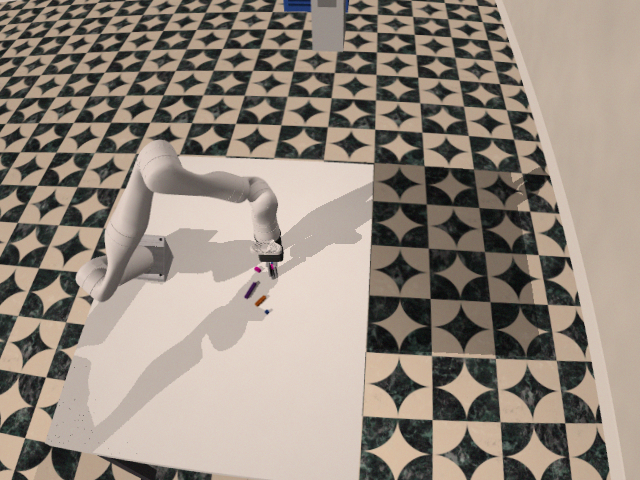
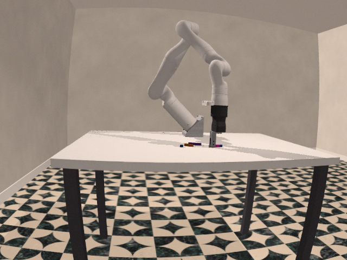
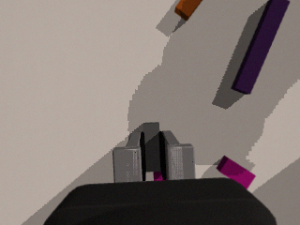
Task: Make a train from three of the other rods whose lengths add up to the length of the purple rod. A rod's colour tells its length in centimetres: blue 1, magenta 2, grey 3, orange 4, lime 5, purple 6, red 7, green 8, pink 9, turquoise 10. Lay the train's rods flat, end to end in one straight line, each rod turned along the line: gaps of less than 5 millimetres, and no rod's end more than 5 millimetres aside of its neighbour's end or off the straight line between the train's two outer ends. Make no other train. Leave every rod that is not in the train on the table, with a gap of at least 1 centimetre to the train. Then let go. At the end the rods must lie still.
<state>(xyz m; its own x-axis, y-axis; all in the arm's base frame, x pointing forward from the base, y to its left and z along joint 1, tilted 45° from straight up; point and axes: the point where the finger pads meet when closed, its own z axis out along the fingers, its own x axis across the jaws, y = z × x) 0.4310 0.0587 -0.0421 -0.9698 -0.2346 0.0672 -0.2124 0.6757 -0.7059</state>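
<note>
Hand (image 3: 152,149) pinched on a short grey rod (image 3: 158,176), low on the table (image 1: 217,392), at 7 o'clock of the purple rod (image 3: 261,47) in wrist view. Magenta piece (image 3: 235,172) at 3 o'clock. Probably light, rigid, slick-faced; best gripped mid-length across the flat sides to avoid twisting.

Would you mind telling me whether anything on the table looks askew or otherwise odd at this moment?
Nothing looks damaged. The rods lie loose, not in any line: purple rod, orange rod and one magenta rod apart. The pincer is shut on a grey rod; a second magenta rod lies behind it, mostly hidden.
</note>
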